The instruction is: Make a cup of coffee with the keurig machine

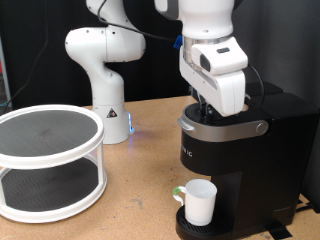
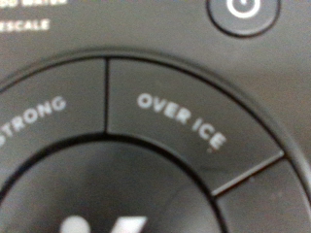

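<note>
The hand (image 1: 212, 108) is positioned directly on top of the keurig machine (image 1: 240, 160), at the right of the tabletop (image 1: 140, 195); finger state cannot be determined. The wrist view shows the machine's control panel close up, including the OVER ICE button (image 2: 185, 116) and STRONG button (image 2: 34, 112). The cup (image 1: 199, 202) stands on the drip tray (image 1: 185, 228), beneath the brew head. A white two-tier rack (image 1: 48, 160) stands at the left.

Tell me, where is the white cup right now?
In the exterior view's lower right, the cup stands on the drip tray of the keurig machine.
</note>
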Motion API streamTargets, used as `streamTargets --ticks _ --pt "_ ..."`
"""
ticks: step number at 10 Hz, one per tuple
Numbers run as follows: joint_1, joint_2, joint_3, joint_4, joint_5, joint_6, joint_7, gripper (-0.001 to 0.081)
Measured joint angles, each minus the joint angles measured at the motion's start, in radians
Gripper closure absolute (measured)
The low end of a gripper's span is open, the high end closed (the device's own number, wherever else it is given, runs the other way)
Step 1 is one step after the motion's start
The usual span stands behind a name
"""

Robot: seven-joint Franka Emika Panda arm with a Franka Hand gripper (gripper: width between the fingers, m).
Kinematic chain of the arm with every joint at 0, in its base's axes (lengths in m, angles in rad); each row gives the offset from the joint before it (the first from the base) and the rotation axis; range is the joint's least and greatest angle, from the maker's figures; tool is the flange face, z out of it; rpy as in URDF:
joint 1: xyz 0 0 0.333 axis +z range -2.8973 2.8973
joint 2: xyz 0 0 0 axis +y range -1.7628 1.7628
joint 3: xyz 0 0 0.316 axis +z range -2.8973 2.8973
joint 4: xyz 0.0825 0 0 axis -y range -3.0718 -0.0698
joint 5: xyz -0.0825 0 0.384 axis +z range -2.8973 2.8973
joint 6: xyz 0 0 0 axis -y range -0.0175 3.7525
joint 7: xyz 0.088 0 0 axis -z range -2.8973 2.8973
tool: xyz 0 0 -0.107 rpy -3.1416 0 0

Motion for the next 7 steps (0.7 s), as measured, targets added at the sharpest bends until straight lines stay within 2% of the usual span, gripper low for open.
streamTargets --ticks 3,7 --pt "0.0 -0.003 -0.002 -0.004 0.004 0.0 -0.022 0.0804" --pt "0.0 0.008 -0.002 0.018 -0.016 -0.05 -0.021 0.0804"
